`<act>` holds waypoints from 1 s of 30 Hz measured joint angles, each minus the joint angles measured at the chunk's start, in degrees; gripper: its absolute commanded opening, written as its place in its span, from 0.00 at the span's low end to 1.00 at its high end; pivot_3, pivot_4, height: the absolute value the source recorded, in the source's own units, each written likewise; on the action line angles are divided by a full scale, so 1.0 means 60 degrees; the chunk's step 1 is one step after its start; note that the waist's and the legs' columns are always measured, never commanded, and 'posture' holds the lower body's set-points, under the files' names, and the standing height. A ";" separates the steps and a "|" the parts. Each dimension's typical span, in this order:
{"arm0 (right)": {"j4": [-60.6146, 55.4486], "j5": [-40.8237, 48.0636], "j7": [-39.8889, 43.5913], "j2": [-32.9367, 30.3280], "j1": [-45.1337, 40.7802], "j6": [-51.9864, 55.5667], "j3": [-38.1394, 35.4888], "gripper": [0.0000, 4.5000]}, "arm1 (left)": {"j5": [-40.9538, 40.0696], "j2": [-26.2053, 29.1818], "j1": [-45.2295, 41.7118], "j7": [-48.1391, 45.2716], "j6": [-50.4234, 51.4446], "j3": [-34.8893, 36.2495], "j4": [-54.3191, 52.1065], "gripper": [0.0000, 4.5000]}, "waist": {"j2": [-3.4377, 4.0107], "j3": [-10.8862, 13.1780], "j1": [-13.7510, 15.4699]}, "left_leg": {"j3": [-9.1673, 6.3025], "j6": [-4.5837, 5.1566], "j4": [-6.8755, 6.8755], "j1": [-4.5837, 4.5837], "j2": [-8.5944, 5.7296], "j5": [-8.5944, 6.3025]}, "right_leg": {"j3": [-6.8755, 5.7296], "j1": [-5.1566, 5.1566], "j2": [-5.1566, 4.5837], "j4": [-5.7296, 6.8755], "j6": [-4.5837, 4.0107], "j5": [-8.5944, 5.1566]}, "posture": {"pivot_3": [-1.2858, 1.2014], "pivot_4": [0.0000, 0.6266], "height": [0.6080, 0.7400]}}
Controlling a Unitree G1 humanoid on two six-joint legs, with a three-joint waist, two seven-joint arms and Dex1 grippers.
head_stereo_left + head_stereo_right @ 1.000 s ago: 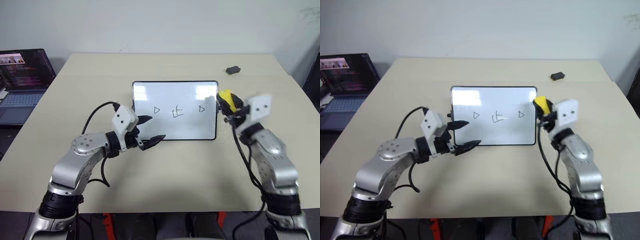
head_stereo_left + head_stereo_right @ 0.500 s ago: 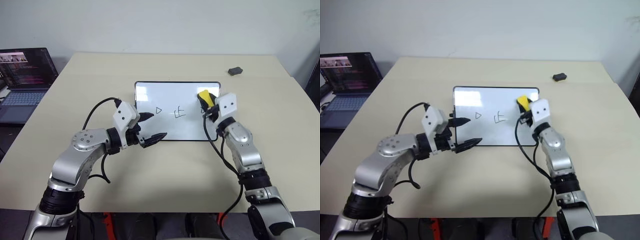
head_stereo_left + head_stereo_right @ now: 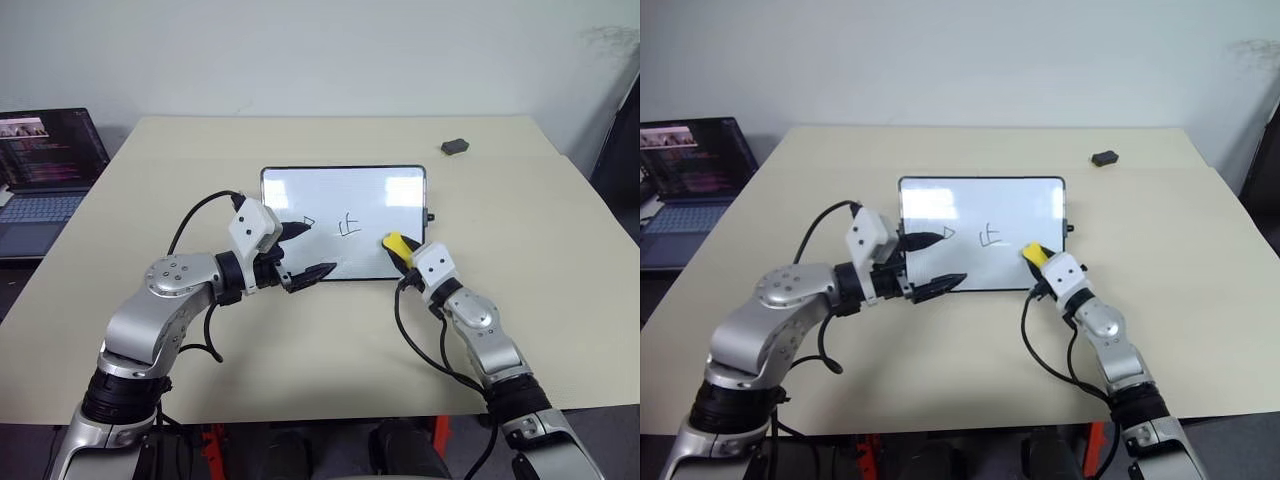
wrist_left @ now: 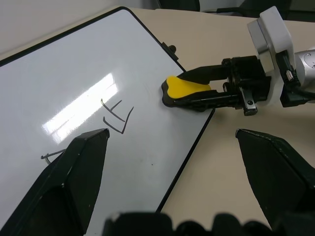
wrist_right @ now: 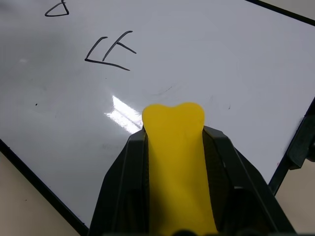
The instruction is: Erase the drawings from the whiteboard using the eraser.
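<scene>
**Eraser down on the board's near right corner**

Far off to my left, past the table [image 3: 330,380] edge, a laptop [image 3: 45,165] sits open. My left claw [image 3: 308,252] hovers over the near left part of the whiteboard [image 3: 345,190], its two black fingers [image 3: 318,271] spread apart with nothing between them. Just under its upper finger I see a small triangle [image 3: 307,222], partly hidden by the fingertip. A little to the right of that claw, toward the middle of the board, lies the squarish scribble [image 3: 349,227]; from my right wrist camera both marks [image 5: 109,49] look crisp.

Further right, my right claw [image 3: 403,256] is clamped on the eraser [image 3: 396,245], one finger pressed along each long side, the yellow top showing between them. The eraser's front end lies at the board's near right corner, and from my left wrist camera its black base [image 4: 184,101] seems to touch the white surface just inside the frame. The board area ahead of the eraser is plain white.

Well beyond my right claw, near the table's far right corner, sits a small dark lump [image 3: 455,147].
</scene>
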 measured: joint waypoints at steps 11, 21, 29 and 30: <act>0.0517 0.0203 -0.0955 0.0307 -0.1641 0.0335 -0.1009 0.25 | 0.0002 -0.0004 0.0014 0.0040 0.0199 -0.0003 -0.0027 1.00 | 0.0003 0.0005 0.0077 | 0.0001 -0.0020 -0.0019 -0.0199 0.0002 0.0004 | -0.0011 -0.0178 -0.0016 -0.0025 -0.0001 0.0001 | 0.52 0.24 1.00; 0.0242 0.0159 0.0322 0.0229 -0.0220 0.0173 -0.0246 0.25 | -0.0117 -0.0102 0.0054 0.0378 0.0449 0.0013 -0.0376 1.00 | -0.0012 -0.0001 -0.0016 | 0.0001 0.0002 -0.0009 -0.0001 -0.0001 -0.0004 | -0.0004 -0.0001 -0.0009 -0.0006 0.0003 0.0009 | 0.52 0.24 1.00; 0.0104 0.0531 0.0313 0.0312 -0.0490 0.0476 -0.0409 0.25 | -0.0189 -0.0274 0.0313 0.0746 0.0568 0.0073 -0.0418 1.00 | -0.0006 0.0008 -0.0029 | -0.0002 -0.0004 -0.0011 -0.0019 0.0000 0.0002 | -0.0001 -0.0019 -0.0005 -0.0005 0.0004 0.0012 | 0.52 0.24 1.00; -0.0171 0.0763 0.0341 0.0312 -0.0504 0.0793 -0.0582 0.25 | -0.0173 -0.0338 0.0388 0.0896 0.0547 0.0133 -0.0418 1.00 | -0.0004 0.0009 -0.0004 | -0.0008 -0.0004 -0.0011 -0.0031 0.0000 0.0001 | -0.0006 -0.0027 -0.0007 -0.0006 0.0004 0.0012 | 0.52 0.24 1.00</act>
